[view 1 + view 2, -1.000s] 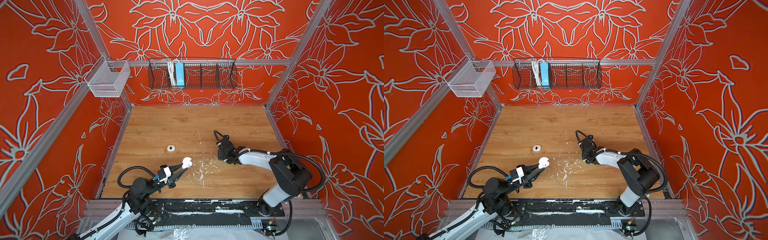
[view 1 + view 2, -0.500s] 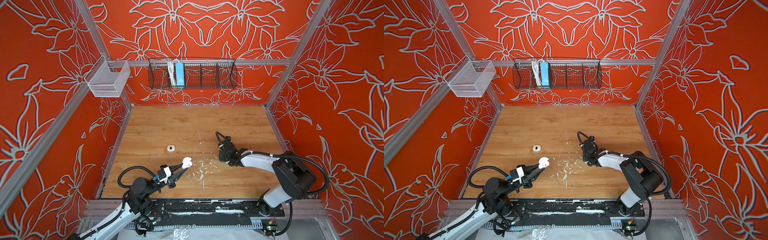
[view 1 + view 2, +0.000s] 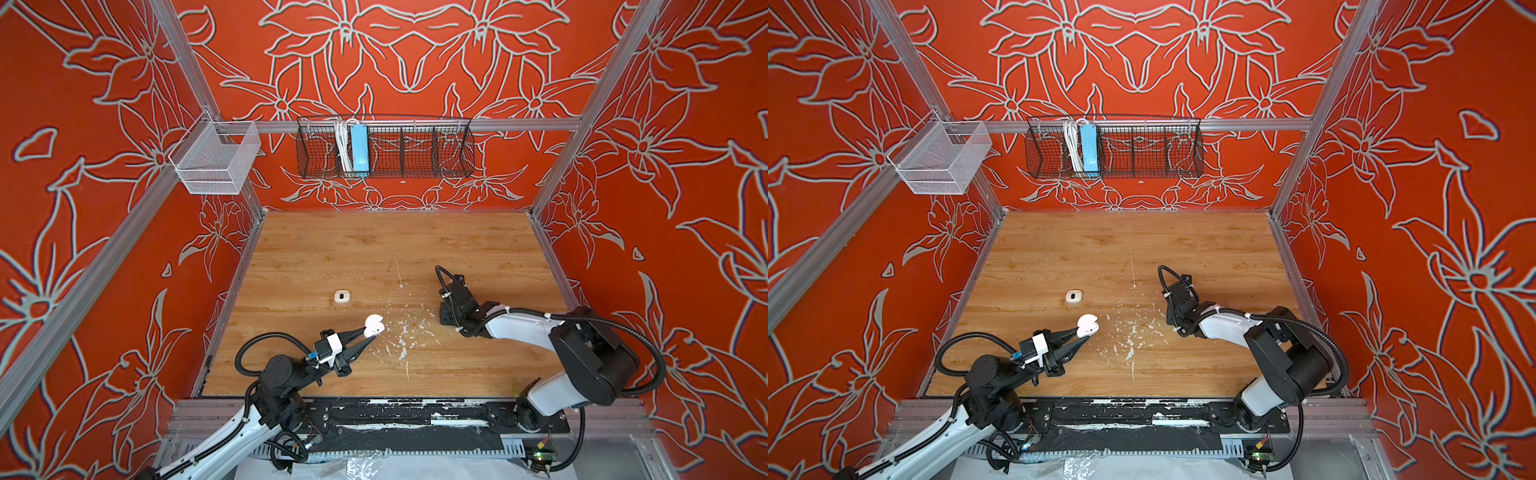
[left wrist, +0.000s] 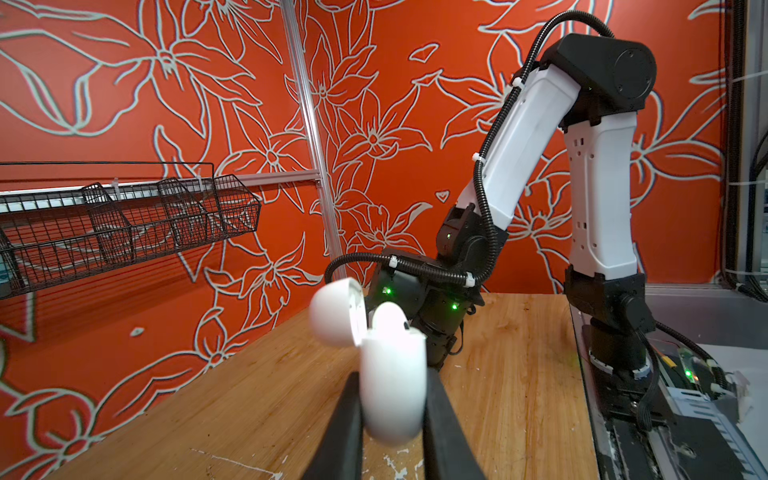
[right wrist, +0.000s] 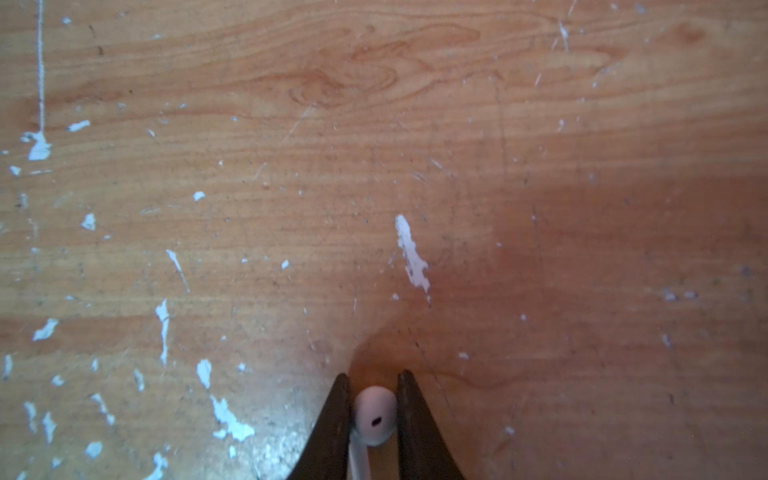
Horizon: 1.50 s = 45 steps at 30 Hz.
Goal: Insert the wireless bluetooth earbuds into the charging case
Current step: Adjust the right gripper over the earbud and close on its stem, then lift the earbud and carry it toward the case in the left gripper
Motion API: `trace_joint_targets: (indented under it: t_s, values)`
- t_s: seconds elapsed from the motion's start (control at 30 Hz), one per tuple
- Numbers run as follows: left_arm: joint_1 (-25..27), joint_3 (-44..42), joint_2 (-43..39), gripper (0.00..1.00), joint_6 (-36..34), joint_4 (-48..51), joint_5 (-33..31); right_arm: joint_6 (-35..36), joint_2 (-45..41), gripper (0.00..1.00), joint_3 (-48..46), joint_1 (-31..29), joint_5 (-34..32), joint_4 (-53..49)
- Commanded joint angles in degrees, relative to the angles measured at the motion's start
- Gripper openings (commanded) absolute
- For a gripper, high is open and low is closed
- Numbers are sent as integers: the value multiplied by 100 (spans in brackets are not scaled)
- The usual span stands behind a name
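Progress looks about halfway. The left gripper (image 3: 371, 332), low and left of centre in both top views, is clamped on the charging case (image 4: 392, 395) and holds it off the table (image 3: 457, 241) with its lid (image 4: 336, 311) swung open. In the left wrist view a white dome with a small dark spot, the first earbud (image 4: 390, 318), sits in the mouth of the case. I judge that one bud is already seated, though the case wall hides how deep it sits.

The right gripper (image 5: 374, 376), right of centre in both top views and pointed down at the wood, has its fingers pressed against both sides of the second earbud (image 5: 376, 415). The stem trails back between them. Whether the bud has left the surface I cannot tell.

That gripper and the case are well apart, with a patch of white paint flecks (image 3: 403, 353) between them. What seems left is to carry the bud across, line its stem up with the free socket and push it home. A cream square case (image 3: 342, 296) with a dark oval lies untouched just above the held case in the frame.
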<state>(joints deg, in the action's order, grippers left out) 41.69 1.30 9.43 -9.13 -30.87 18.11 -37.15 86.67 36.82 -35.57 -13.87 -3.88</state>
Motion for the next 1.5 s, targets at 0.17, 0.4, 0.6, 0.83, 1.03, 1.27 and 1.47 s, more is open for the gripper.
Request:
trace_joint_targets:
  t_s: [0.17, 0.4, 0.6, 0.83, 1.03, 1.27, 1.47]
  values:
    - [48, 107, -7, 0, -28, -123, 62, -616, -1011, 17, -250, -328, 154, -2]
    - [50, 99, 85, 0, -38, -153, 29, -739, -2118, 17, 126, -1217, -563, -334]
    - [50, 120, 248, 0, 171, -132, -386, -633, -2865, 17, -17, -1906, -802, 523]
    - [50, -22, 719, 0, 523, -569, -957, 277, -3183, 13, -122, -3124, -1347, 2479]
    - [41, -16, 755, 0, 633, -632, -921, 1370, -2656, 11, 58, -4013, -1618, 4300]
    - [44, 28, 413, 0, 868, -336, -1142, 1815, -1771, 11, 188, -4315, -1264, 6030]
    - [44, -4, 296, 0, 937, -362, -1158, 2040, -1132, 11, 306, -4404, -1395, 7000]
